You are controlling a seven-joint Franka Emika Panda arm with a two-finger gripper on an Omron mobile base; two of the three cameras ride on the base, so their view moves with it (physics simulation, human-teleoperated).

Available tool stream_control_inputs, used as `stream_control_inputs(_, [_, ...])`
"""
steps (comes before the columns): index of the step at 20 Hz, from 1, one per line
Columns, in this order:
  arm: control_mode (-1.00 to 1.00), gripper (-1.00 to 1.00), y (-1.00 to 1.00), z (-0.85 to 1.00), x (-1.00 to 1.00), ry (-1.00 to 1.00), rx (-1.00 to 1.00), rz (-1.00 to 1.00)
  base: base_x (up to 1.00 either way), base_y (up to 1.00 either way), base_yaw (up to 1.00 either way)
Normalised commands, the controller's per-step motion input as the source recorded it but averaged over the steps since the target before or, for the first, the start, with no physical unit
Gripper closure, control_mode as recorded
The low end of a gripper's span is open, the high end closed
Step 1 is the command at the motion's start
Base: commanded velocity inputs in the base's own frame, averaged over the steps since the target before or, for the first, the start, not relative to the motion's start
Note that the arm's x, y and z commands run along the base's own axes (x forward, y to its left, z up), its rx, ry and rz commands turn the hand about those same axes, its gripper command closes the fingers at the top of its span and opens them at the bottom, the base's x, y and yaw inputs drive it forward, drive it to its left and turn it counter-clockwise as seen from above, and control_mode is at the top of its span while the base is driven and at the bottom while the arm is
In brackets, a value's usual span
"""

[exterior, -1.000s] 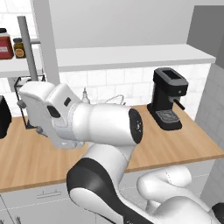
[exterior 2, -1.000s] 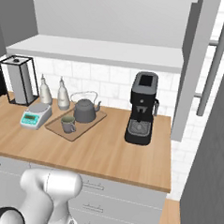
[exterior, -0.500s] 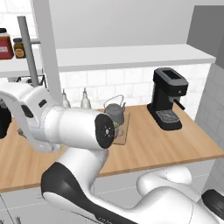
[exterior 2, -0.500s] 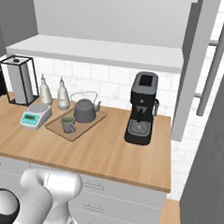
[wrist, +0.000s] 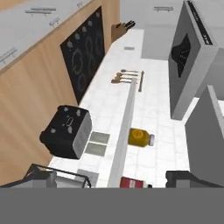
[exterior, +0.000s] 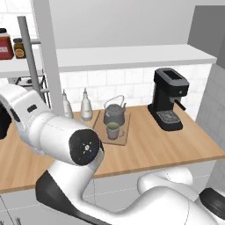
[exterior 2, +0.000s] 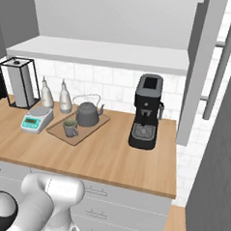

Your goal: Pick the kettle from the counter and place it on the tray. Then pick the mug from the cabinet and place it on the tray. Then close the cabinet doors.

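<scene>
Now the arm (exterior: 48, 127) has swung away to the left. A second ago its bulk stood in front of the tray; half a second ago only part of the tray showed past it. At this moment the tray (exterior: 124, 134) is in plain sight on the counter (exterior: 149, 145). The things on it have not shifted in that time.

The kettle (exterior: 114, 115) stands on the tray's far half. The mug (exterior: 113, 130) stands just in front of it, also on the tray, close to the kettle but not clearly touching it. Both lie well away from the hand, off to its right and behind its line of sight.

The hand is spread as wide as it goes and grips nothing. Its camera looks along the wall to the left, rolled to one side. A black toaster (wrist: 68, 131) lies ahead of it, and a yellow jar (wrist: 140, 137) sits on a white shelf (wrist: 124, 131) nearby.

So both placing steps look done, and what remains is the cabinet doors. Each stands open, edge-on to the base: the left door (exterior: 47, 66) rises beside the arm, and the right door (exterior 2: 201, 69) is far off on the other side. The leftward swing probably means the left door comes first. That door will need a sideways push on its panel or bar.
</scene>
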Motion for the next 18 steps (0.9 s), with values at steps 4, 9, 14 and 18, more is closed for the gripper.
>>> stream_control_inputs(4, [-1.0, -1.0, 0.02, 0.0, 0.03, 0.0, 0.0, -0.22, 0.0, 0.0, 0.0])
stream_control_inputs(9, [-1.0, -1.0, 0.05, 0.0, 0.07, 0.0, 0.01, -0.14, 0.0, 0.0, 0.0])
stream_control_inputs(14, [-1.0, -1.0, 0.0, 0.0, 0.16, 0.0, 0.04, -0.12, 0.0, 0.0, 0.0])
stream_control_inputs(18, [-1.0, -1.0, -0.01, 0.0, 0.12, 0.0, 0.15, -0.19, 0.0, 0.0, 0.0])
